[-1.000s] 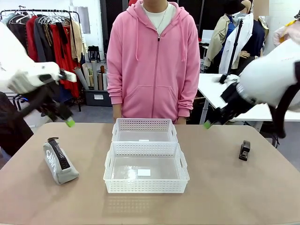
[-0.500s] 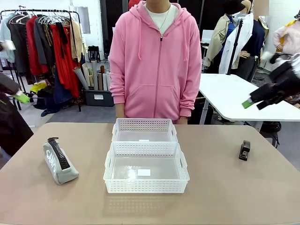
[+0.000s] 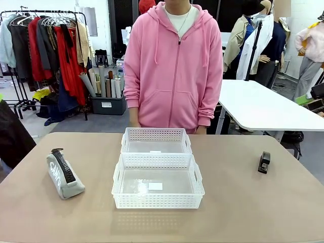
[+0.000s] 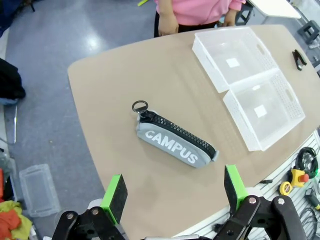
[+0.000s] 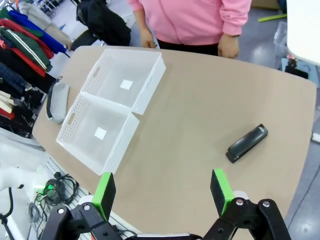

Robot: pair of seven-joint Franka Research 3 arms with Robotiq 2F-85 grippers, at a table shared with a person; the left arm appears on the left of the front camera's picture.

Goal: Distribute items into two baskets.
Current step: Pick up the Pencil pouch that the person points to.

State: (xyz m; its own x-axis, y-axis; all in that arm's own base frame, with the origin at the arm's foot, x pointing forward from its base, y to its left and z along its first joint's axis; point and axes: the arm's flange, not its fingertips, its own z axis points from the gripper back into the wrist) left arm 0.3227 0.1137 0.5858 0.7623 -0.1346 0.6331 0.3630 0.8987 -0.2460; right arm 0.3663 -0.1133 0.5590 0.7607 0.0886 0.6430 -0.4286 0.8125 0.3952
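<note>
Pouch lies at the lower left of the front view, flat on the table, its black zipper facing up and a ring pull at its far end. In the left wrist view it sits at mid-frame with "CAMPUS" printed in white on its grey side, above the gap between the two green pads.

Left gripper rises from the bottom edge of that view, high over the table – its jaws stand wide apart with nothing between them.

Stapler lies at the right of the front view at mid-height, well apart from the baskets. In the right wrist view it lies flat at the right of the frame, just above the right-hand pad.

Right gripper is likewise spread wide at the bottom edge of its view, holding nothing.

At the centre of the front view the near basket and the far basket stand touching, one behind the other, each with a small white label on its floor. Pouch and stapler both lie on the bare table outside them, one to each side.

A person in a pink hoodie stands at the top centre of the front view, right behind the far basket – in the right wrist view a hand hangs at the table's far edge, near the top of the frame.
</note>
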